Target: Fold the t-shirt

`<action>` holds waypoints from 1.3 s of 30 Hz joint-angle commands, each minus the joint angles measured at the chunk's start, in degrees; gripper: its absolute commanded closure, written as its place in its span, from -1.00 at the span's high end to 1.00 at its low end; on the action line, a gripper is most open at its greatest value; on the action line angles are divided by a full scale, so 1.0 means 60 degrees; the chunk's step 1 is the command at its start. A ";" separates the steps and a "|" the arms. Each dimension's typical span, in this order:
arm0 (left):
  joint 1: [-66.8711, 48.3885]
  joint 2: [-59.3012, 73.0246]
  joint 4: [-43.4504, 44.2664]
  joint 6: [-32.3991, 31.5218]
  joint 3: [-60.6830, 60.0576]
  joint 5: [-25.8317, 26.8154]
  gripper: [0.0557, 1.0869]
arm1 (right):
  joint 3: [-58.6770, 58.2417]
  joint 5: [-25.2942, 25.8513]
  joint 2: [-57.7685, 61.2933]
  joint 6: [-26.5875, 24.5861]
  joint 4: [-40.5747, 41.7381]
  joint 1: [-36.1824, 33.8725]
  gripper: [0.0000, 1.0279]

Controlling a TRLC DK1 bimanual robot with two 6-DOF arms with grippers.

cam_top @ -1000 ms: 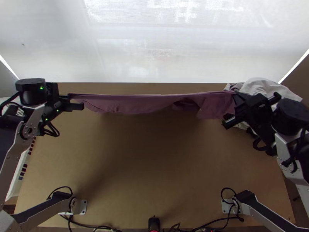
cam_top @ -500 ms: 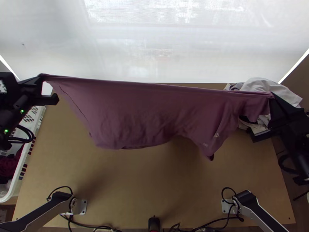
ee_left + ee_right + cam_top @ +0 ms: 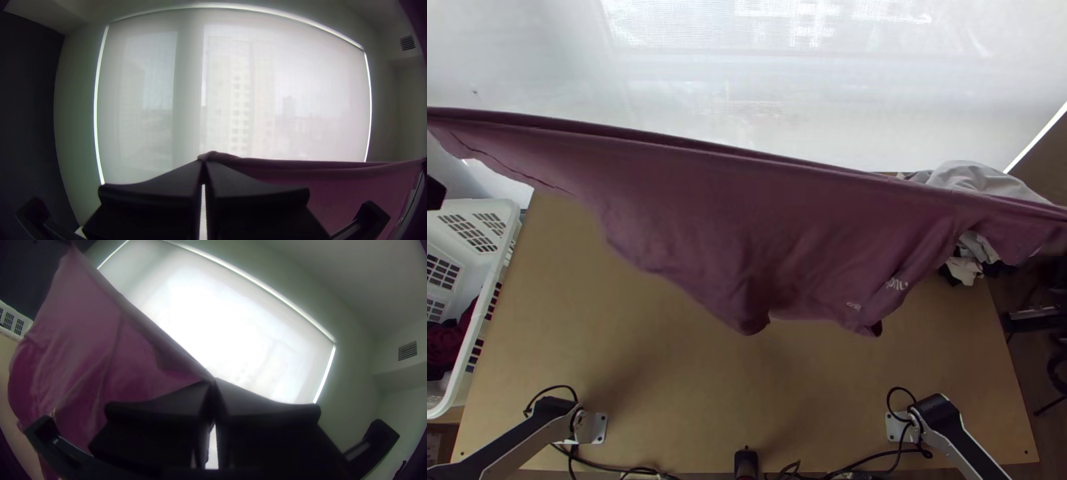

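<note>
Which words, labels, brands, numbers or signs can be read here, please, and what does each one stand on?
None can be read with certainty.
Pale print on the hanging t-shirt: too small and skewed by the folds to read.
Second patch of print, also on the t-shirt: too small and blurred.

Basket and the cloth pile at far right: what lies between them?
In the top view, the purple t-shirt is stretched above the table between the basket and cloth pile.
</note>
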 commanded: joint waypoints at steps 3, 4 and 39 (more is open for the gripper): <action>0.0005 -0.0794 -0.0962 -0.0057 0.0484 0.0401 -0.93 | 0.0455 -0.0254 -0.0552 -0.0213 -0.0330 -0.0005 -0.95; 0.0005 -0.0897 -0.1196 -0.0071 0.0484 0.0474 -0.93 | 0.0528 -0.0254 -0.0625 -0.0198 -0.0462 -0.0019 -0.95; 0.0035 0.0158 0.0972 -0.0716 -0.9374 0.3902 -0.93 | -0.5038 -0.1030 0.3301 0.2380 0.3346 -0.0371 -0.95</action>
